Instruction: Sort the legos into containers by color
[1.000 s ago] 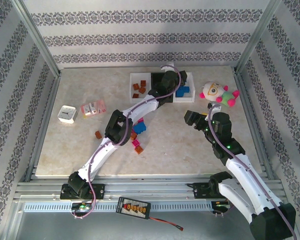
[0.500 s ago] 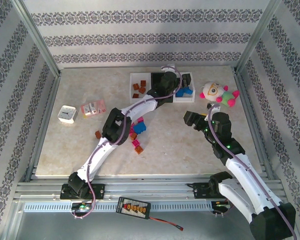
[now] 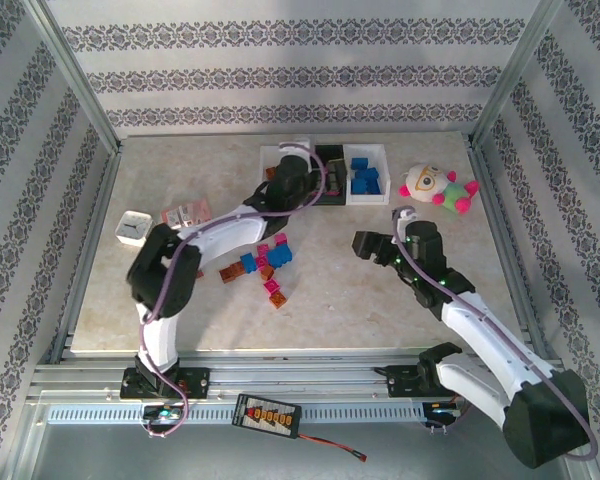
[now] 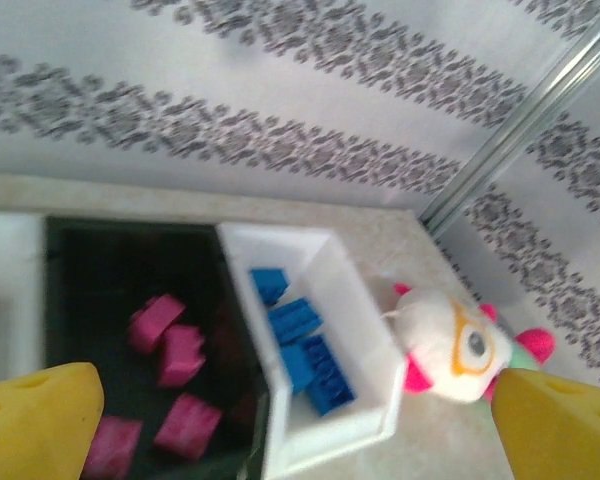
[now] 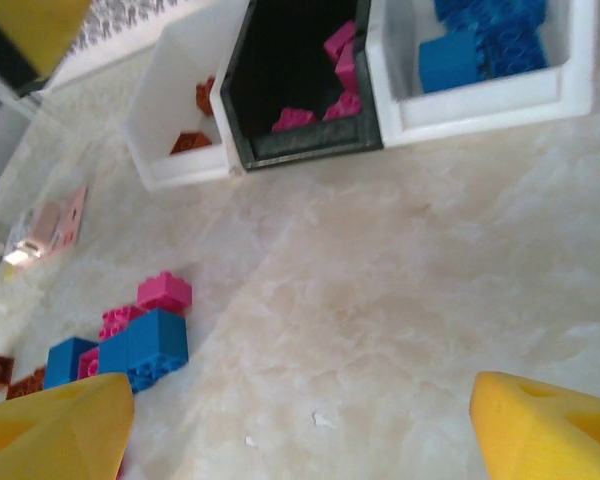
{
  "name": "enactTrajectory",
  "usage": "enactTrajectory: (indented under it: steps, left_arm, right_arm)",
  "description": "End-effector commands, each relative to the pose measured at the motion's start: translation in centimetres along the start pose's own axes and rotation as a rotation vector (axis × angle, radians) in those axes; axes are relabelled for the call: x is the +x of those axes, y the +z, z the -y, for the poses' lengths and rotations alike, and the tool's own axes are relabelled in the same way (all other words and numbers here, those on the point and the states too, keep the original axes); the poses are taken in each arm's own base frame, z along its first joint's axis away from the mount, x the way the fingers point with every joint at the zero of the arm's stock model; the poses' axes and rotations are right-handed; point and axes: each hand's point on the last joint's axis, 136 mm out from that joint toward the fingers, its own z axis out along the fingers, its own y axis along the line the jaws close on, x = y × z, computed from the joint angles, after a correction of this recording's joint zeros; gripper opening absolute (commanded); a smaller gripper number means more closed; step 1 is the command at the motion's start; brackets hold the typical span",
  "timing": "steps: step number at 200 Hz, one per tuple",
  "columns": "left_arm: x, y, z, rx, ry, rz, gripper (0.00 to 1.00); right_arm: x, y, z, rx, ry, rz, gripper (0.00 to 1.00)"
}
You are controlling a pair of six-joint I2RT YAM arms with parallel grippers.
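step: between picks | left end effector (image 4: pixel 300 418) open, empty, at far black bin (image 4: pixel 100 260) | right end effector (image 5: pixel 300 430) open, empty | loose legos (image 3: pixel 278 255) at centre of surface (image 3: pixel 380 300) | next: descend on one, match bin colour

Marble table (image 3: pixel 330 300) w/ bins (image 5: pixel 480 100), loose legos (image 3: pixel 277 255), plush (image 3: pixel 430 185), packet (image 3: pixel 185 213), box (image 3: pixel 132 228)

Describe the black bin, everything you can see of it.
The black bin is a small open-topped rectangular box, seemingly matte plastic, upright on the marble-look table near its far edge. It sits middle of a row, tight between the white bin of brown bricks and the white bin of blue bricks. Inside lie several magenta bricks, loose and jumbled.
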Motion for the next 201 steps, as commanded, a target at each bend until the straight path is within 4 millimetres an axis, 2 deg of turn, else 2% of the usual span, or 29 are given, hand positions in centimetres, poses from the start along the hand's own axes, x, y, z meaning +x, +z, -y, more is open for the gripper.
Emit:
enactTrajectory:
  steps: [1,50,80,102,127,143,160,177,201]
  left_arm:
    - [-0.6,-3.4,-2.8,-0.077,0.031,0.019,0.99]
    - [3.2,-11.7,-10.0,-0.297,-0.008,-0.101,0.99]
    - [4.6,-16.0,-14.1,-0.412,-0.100,-0.145,0.99]
    - [5.4,-18.5,-16.9,-0.478,-0.156,-0.170,0.99]
    - [5.5,-20.5,-19.0,-0.526,-0.199,-0.173,0.99]
    - [5.6,-21.3,-20.0,-0.547,-0.215,-0.176,0.99]
    - [5.6,-21.9,-20.6,-0.558,-0.236,-0.173,0.99]
    - [5.7,-22.3,-20.9,-0.561,-0.248,-0.170,0.99]
    - [6.0,-22.4,-21.2,-0.563,-0.255,-0.179,0.99]
  right_arm:
    - [-0.5,0.8,-2.4,-0.047,-0.102,-0.014,0.88]
    - [3.5,4.0,-7.0,-0.102,-0.256,-0.176,0.88]
    - [7.6,5.3,-10.8,-0.166,-0.357,-0.291,0.89]
    - [10.9,5.5,-13.3,-0.180,-0.440,-0.370,0.89]
    - [14.7,5.8,-15.0,-0.171,-0.509,-0.452,0.88]
    - [16.2,6.2,-15.6,-0.154,-0.532,-0.489,0.86]
    - [17.1,6.8,-15.9,-0.124,-0.551,-0.518,0.82]
    - [18.0,7.6,-15.9,-0.102,-0.565,-0.559,0.69]
    - [18.9,8.3,-15.9,-0.079,-0.580,-0.602,0.63]
